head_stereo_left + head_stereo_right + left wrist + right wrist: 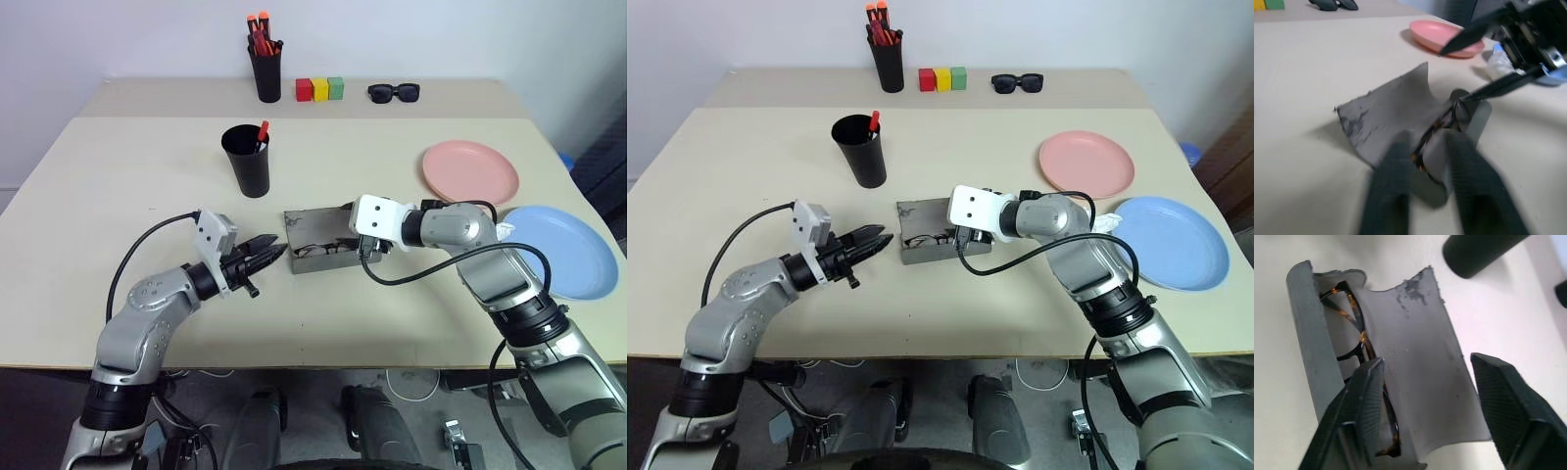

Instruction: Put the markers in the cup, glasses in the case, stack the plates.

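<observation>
Right wrist view: glasses (1359, 340) lie inside the open grey case (1415, 362), amber flecks on the dark frame; the head views give just a thin dark outline. Right tool (1425, 401) stands wide, fingers straddling the case lid, holding nothing. Head view: case at mid desk (118, 186); left tool (266, 253) pinched closed and empty, tips just beside the case's left end. Black cup (247, 159) behind the case holds a red marker (262, 130). Pink plate (470, 171) and blue plate (563, 250) lie apart, unstacked.
</observation>
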Controlling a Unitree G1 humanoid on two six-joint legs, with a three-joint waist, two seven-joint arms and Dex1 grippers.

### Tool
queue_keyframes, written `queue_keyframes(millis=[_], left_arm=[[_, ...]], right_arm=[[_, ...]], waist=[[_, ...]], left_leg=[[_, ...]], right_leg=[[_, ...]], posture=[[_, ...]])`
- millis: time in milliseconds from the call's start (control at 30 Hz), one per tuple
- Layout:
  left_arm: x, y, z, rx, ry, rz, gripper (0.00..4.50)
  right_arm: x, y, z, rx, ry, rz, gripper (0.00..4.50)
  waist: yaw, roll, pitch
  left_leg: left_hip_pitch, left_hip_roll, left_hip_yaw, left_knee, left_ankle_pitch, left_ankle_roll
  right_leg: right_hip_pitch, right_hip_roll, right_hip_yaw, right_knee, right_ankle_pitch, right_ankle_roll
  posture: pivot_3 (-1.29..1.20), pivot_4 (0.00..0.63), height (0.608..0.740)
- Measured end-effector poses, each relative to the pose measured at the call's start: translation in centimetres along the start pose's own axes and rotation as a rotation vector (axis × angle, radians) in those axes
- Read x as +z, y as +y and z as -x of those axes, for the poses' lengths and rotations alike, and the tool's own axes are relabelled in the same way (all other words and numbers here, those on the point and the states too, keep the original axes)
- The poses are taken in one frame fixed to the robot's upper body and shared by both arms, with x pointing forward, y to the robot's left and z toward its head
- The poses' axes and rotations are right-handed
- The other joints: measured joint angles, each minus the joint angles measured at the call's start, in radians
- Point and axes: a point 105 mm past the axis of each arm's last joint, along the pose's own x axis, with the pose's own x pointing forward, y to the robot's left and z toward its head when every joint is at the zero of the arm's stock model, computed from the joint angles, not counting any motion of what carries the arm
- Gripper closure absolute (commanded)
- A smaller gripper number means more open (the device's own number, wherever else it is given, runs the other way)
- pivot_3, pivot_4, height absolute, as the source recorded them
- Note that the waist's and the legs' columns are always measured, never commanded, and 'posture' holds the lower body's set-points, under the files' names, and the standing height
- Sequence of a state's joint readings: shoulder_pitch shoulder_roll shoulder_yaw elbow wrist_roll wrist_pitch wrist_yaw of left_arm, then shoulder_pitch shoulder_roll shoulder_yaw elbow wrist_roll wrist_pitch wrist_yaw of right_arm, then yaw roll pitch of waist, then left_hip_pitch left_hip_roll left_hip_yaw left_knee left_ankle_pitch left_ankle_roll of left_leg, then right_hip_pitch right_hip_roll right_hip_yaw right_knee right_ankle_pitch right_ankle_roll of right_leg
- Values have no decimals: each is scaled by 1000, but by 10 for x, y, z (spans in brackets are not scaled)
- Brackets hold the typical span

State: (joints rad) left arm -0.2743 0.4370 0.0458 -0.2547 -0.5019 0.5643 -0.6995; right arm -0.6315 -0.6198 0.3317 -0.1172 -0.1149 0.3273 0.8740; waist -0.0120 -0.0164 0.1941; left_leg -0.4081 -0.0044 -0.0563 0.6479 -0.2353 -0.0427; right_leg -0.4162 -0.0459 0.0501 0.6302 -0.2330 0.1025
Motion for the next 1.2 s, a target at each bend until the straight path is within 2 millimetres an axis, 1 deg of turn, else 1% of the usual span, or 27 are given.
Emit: queue_keyframes(millis=[100,233,267,367,433,500,600,633,733,867,1033,1200], left_arm=[[12,3,-18,-4,-8,9,4438],[21,14,-60,38,84,-11,4438],[24,18,-67,52,98,-16,4438],[37,19,-95,49,128,-5,4438],[44,23,-109,55,160,-3,4438],[43,28,-121,62,230,-22,4438],[28,31,-134,53,331,-17,4438],[22,31,-138,41,361,-11,4438],[11,30,-140,-8,418,-5,4438],[10,33,-141,-53,455,-49,4438],[-1,32,-137,-114,512,-94,4438],[1,29,-132,-171,511,-96,4438]], right_arm=[[-4,2,10,-21,20,-17,1581],[-9,15,28,-33,49,-54,1581],[-9,18,30,-33,51,-66,1581],[-15,27,49,-47,83,-120,1581],[-16,33,58,-50,91,-151,1581],[-17,41,67,-47,100,-178,1581],[-17,49,75,-49,98,-228,1581],[-16,50,77,-54,97,-249,1581],[-16,52,84,-75,99,-280,1581],[-15,54,87,-88,97,-295,1581],[-15,53,87,-103,98,-296,1581],[-16,51,88,-113,103,-289,1581]], waist=[[0,0,0],[1,-1,0],[-2,-1,0],[0,-1,0],[-1,-1,0],[-3,-1,0],[-6,-1,1],[-5,-1,1],[-4,-2,1],[-2,-2,1],[-2,-2,1],[-2,-2,1]], left_leg=[[0,-1,0,0,0,0],[0,-2,-1,1,0,0],[0,-2,-1,1,0,0],[0,-2,-1,0,0,0],[0,-2,-1,0,0,0],[0,-2,-1,0,0,0],[0,-2,-1,0,0,0],[0,-2,-1,0,0,0],[-1,-2,-1,0,0,0],[-2,-2,-1,0,0,0],[-2,-2,-1,0,0,0],[-2,-2,-1,0,0,0]], right_leg=[[1,0,0,0,1,2],[2,0,0,0,1,3],[2,0,0,0,1,3],[1,0,-1,0,1,3],[1,0,-1,-1,1,3],[1,0,-1,-1,1,3],[1,0,0,-1,0,4],[1,0,0,-1,0,4],[0,0,0,-1,0,4],[0,0,0,-1,0,4],[0,0,0,-1,0,4],[0,0,0,-1,0,4]], posture=[[0,150,740],[0,150,740],[0,150,740],[0,150,740],[0,150,740],[0,150,740],[0,150,740],[0,150,740],[0,150,740],[0,150,740],[0,150,740],[0,150,740]])
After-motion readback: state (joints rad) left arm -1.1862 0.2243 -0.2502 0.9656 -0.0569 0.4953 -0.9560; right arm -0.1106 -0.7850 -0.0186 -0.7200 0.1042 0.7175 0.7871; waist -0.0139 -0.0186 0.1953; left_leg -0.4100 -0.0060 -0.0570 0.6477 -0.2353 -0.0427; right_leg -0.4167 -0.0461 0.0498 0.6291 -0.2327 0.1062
